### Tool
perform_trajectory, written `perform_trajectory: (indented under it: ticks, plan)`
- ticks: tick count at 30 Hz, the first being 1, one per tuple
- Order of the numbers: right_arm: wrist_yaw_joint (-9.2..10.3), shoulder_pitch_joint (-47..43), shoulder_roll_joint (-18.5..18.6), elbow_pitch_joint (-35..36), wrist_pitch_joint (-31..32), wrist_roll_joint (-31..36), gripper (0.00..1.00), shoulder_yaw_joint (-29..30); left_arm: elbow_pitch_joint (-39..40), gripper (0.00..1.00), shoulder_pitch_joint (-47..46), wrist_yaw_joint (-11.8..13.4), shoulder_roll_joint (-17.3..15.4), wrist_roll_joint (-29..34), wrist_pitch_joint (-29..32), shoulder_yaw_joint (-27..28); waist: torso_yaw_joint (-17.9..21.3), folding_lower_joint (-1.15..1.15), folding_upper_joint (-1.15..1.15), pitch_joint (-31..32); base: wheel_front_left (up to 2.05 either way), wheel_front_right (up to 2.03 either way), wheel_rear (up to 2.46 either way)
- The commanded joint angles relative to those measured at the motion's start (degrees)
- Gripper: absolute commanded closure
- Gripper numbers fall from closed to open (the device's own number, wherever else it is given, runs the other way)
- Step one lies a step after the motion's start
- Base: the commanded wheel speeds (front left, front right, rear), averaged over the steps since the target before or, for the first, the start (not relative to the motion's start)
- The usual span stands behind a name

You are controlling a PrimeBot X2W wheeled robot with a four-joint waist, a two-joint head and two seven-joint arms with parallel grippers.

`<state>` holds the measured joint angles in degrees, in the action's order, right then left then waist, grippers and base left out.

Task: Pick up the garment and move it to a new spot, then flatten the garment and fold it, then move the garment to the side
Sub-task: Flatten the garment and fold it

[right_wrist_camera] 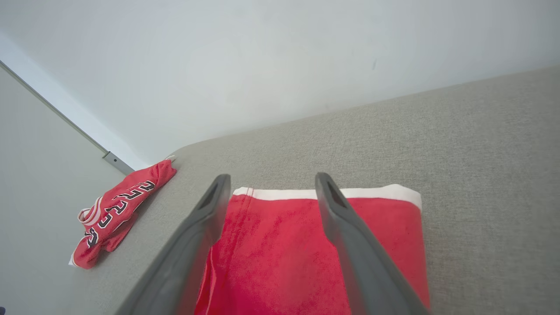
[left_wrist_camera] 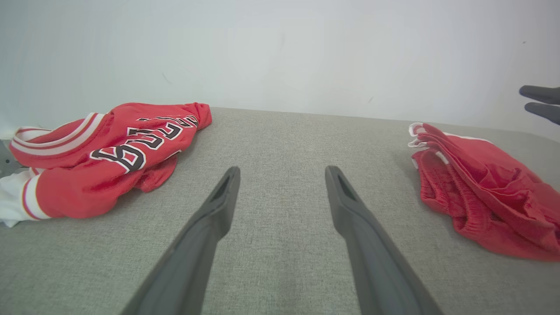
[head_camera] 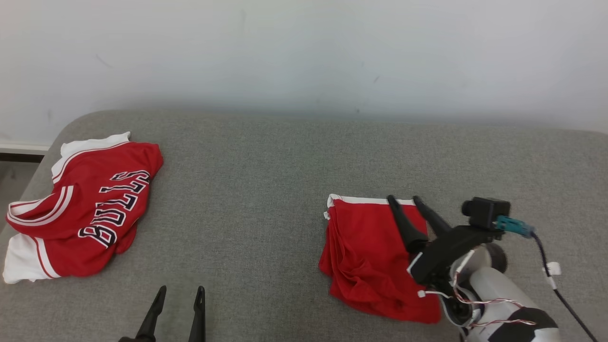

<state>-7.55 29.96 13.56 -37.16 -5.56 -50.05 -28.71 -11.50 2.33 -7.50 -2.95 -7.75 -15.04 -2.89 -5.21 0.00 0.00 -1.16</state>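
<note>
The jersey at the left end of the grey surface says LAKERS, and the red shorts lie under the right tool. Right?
Not quite. The head view shows the jersey reads BULLS, not LAKERS. It does lie at the left end of the grey surface, and the red shorts do lie under the right tool.

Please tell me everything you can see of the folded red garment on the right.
The red garment is soft fabric with a white band along the far edge. It lies folded, wrinkled at the near side, on the grey cushion. The open right gripper is over it; it does not touch it.
</note>
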Motion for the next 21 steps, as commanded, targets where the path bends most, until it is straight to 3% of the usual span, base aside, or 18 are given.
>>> perform_trajectory:
  ticks: [1,6,7,8,9,21]
  plan:
    - [0.14,-1.01,0.94,0.48,-1.46,1.34,0.0,0.84,0.44,0.0,0.37,0.04,0.1,0.48,-0.11,0.4,0.0,0.0,0.0,0.02,0.0,0.0,0.0]
    - [0.14,-3.78,2.72,0.48,-5.62,5.3,0.0,4.25,1.42,0.0,0.83,0.04,0.1,1.17,-0.11,1.33,-0.2,0.0,0.0,0.28,0.0,0.0,0.0]
    - [0.14,-4.39,3.06,0.48,-6.18,6.28,0.16,4.8,1.55,0.0,0.92,0.04,0.1,1.2,-0.11,1.48,-0.25,0.0,0.0,0.34,0.0,0.0,0.0]
    - [0.14,-5.02,3.35,0.48,-6.67,7.22,0.76,5.17,1.63,0.0,1.04,0.04,0.11,1.17,-0.11,1.61,-0.28,0.0,0.0,0.4,0.0,0.0,0.0]
    - [0.14,-5.83,3.38,0.4,-7.14,8.12,1.0,5.52,1.7,0.0,1.12,0.04,0.11,1.16,-0.11,1.74,-0.29,0.0,0.0,0.47,0.0,0.0,0.0]
    - [0.14,-8.95,0.75,-4.79,-9.25,21.28,1.0,4.12,1.54,0.0,0.81,0.04,0.11,1.28,-0.11,1.25,-1.22,0.0,0.0,0.14,0.0,0.0,0.0]
